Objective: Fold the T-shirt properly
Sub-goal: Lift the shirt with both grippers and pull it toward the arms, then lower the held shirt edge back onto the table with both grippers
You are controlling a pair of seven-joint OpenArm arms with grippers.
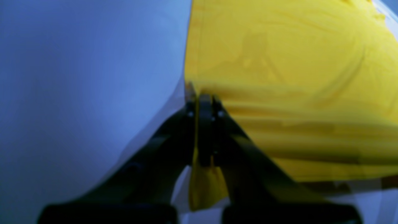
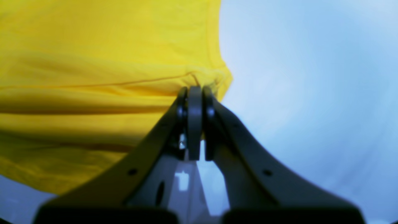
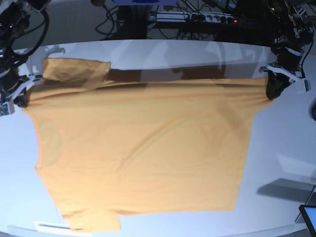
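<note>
The orange-yellow T-shirt (image 3: 143, 148) lies spread wide over the white table (image 3: 281, 148), its far edge pulled taut between both arms. My left gripper (image 3: 272, 92), at the right of the base view, is shut on the shirt's far right corner. In the left wrist view the left gripper (image 1: 202, 96) pinches the cloth edge of the T-shirt (image 1: 279, 77), with a flap hanging between the fingers. My right gripper (image 3: 19, 101) is shut on the far left corner. In the right wrist view the right gripper (image 2: 194, 90) clamps a bunched edge of the T-shirt (image 2: 93, 62). One sleeve (image 3: 74, 71) lies folded over at the back left.
Cables and a power strip (image 3: 197, 19) run behind the table's far edge. A dark screen corner (image 3: 308, 217) pokes in at the front right. The shirt's near side lies close to the table's front edge (image 3: 197, 229).
</note>
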